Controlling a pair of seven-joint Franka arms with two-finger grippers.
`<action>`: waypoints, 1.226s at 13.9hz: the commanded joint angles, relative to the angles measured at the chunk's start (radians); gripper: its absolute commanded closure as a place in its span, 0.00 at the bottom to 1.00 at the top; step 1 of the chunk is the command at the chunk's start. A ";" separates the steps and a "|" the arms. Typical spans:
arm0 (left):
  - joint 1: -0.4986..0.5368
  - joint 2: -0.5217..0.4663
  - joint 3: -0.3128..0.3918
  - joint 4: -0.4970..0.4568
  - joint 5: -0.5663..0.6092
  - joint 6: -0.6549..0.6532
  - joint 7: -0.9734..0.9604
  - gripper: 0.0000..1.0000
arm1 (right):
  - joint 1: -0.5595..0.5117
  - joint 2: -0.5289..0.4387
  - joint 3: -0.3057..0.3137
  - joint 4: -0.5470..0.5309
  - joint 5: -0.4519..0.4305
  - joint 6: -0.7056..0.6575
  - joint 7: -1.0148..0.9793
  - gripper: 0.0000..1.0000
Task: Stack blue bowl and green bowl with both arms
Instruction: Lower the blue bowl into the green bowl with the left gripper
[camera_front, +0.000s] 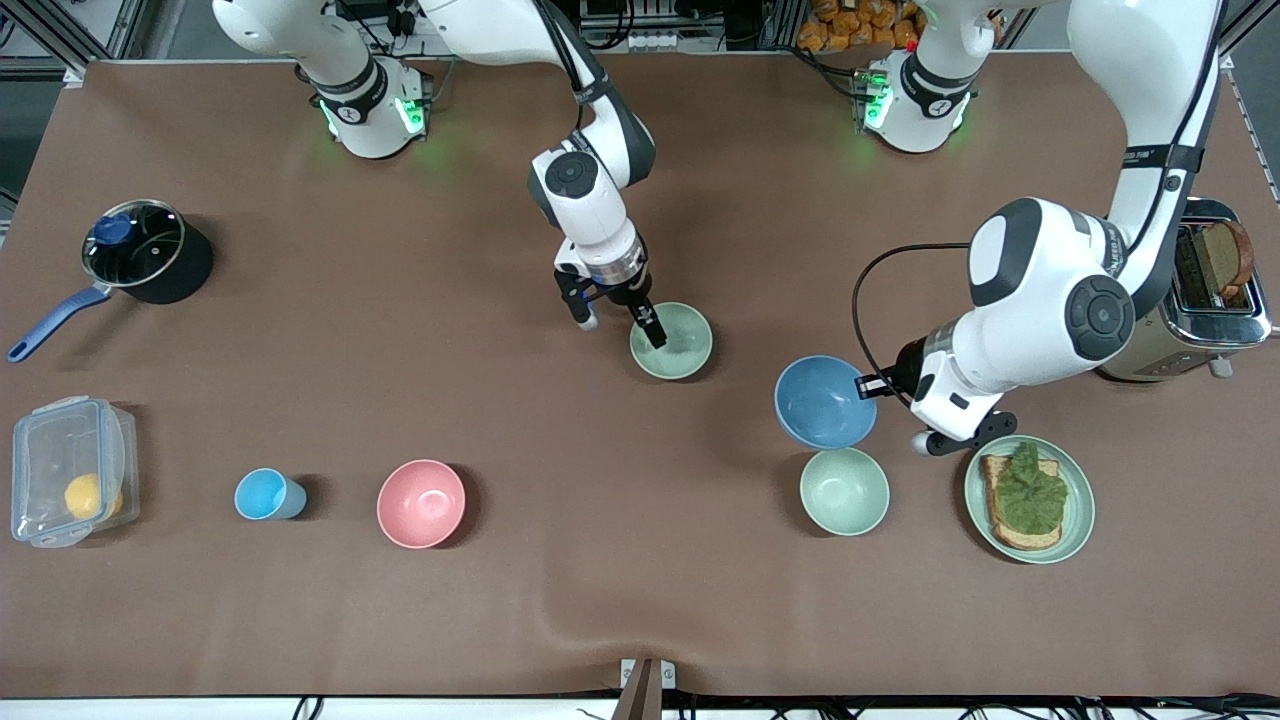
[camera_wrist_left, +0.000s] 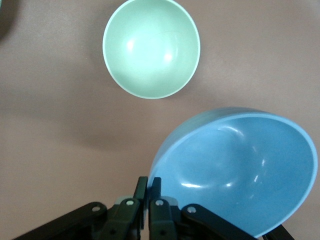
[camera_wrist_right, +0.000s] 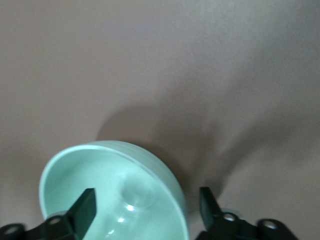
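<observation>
I have the blue bowl pinched by its rim in my left gripper, fingers closed tight on the thin wall, the bowl tilted and lifted over the worktop toward the left arm's end. It looks rigid, light and smooth, so a rim pinch could slip or let it swing.

My right gripper straddles the rim of the green bowl, fingers spread, one inside and one outside, holding nothing yet. That bowl sits mid-worktop, well clear of every edge.

A paler mint bowl lies just nearer the front edge, beside the toast plate. Open room lies between the two task bowls.
</observation>
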 joint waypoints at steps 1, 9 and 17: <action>-0.035 0.001 0.004 0.036 -0.024 -0.003 -0.071 1.00 | 0.007 -0.066 -0.047 -0.006 0.018 -0.095 0.023 0.00; -0.118 0.001 0.004 0.065 -0.024 -0.003 -0.242 1.00 | -0.059 -0.103 -0.087 0.000 0.128 -0.214 0.065 0.00; -0.204 0.012 0.004 0.051 -0.025 -0.014 -0.410 1.00 | -0.102 -0.037 -0.081 -0.011 0.288 -0.206 0.089 0.00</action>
